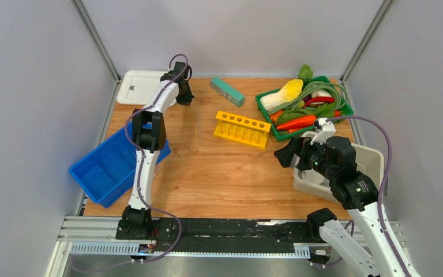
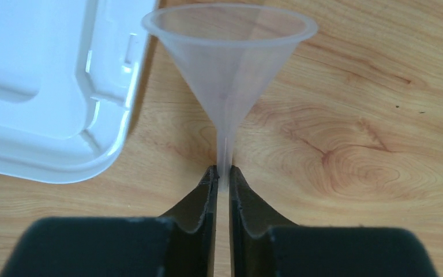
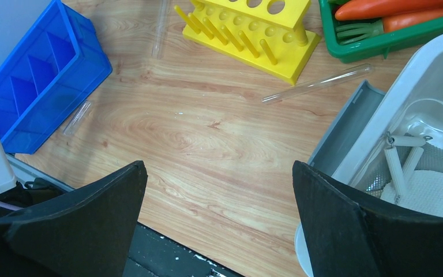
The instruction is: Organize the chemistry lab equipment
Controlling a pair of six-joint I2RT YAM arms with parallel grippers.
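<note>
Toward 11 o'clock on the wooden table (image 1: 207, 173), the clear funnel (image 2: 229, 69) has its stem pinched in the nearly closed left gripper (image 2: 223, 176), just beside a white lid (image 2: 40, 86), while the right gripper (image 3: 216, 173) gapes wide and empty at 4 o'clock by the grey bin (image 1: 376, 151).

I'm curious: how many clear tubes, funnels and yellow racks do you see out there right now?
clear tubes: 3
clear funnel: 1
yellow holed rack: 1
Total: 5
</note>
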